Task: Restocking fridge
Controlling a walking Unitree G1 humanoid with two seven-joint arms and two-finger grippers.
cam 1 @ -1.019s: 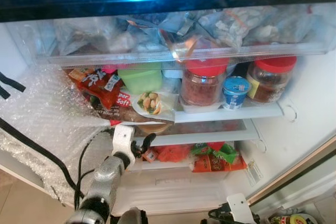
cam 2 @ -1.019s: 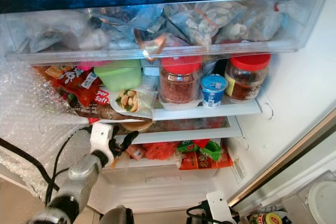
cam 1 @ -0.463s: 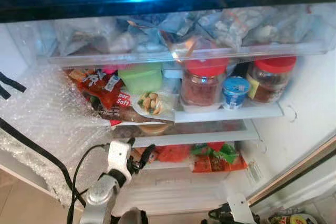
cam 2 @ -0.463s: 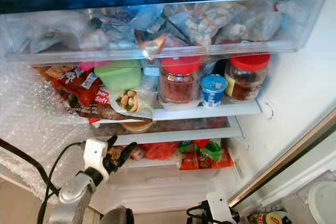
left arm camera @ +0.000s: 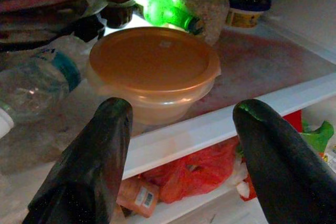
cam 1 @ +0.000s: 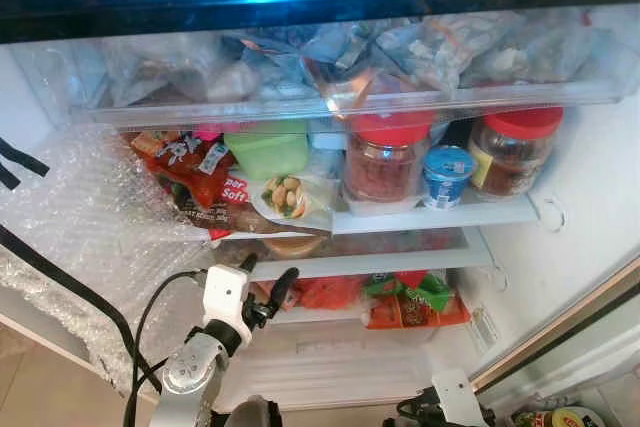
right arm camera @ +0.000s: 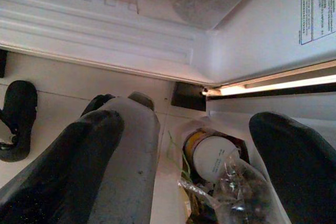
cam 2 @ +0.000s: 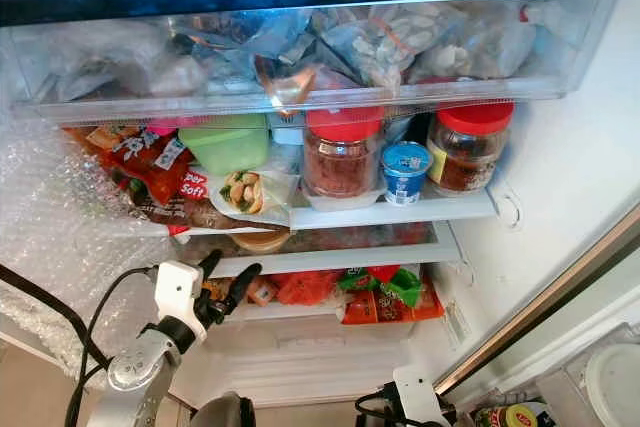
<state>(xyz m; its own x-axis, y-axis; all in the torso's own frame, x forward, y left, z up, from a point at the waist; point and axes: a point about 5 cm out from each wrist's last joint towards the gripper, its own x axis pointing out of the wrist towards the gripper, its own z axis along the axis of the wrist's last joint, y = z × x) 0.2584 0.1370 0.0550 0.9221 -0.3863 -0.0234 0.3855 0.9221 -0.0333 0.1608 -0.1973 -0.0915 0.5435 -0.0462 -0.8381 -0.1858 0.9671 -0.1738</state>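
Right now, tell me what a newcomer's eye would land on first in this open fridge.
First the two red-lidded jars on the upper shelf, with a small blue-topped yogurt cup between them, under a clear drawer stuffed with bags. Left of them sit a green tub and a red snack bag. Lower down, the left tool hangs open before the shelf that holds an orange-lidded container.

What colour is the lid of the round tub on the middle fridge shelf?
Orange-brown; the tub lid shows best in the left wrist view.
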